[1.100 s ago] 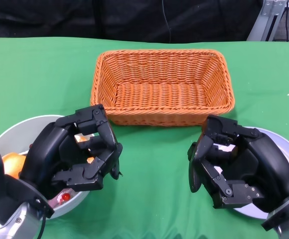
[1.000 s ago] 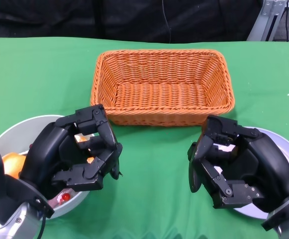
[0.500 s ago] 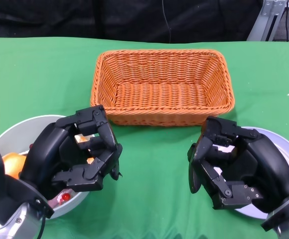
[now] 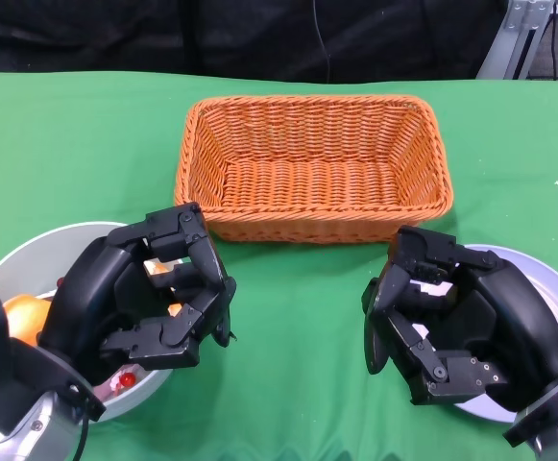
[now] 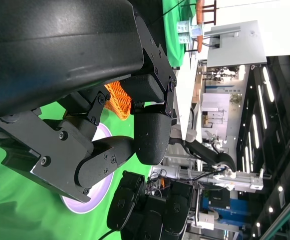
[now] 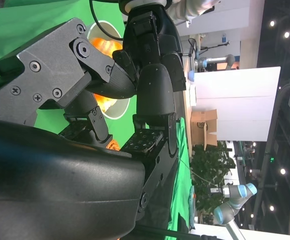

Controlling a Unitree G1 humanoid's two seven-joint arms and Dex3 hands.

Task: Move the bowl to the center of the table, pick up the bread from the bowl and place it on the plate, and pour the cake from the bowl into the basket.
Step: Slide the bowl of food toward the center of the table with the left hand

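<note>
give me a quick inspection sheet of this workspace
surface: green cloth covering the table
job's things: orange basket empty, centre back; bowl at near left with orange food; plate at near right
clutter: nothing seen
hands: left robot hand curled above the bowl's edge, holding nothing; right robot hand curled beside the plate, holding nothing
cables: dark cables behind the table
surroundings: black backdrop; other robot arms and a white panel in wrist views
</note>
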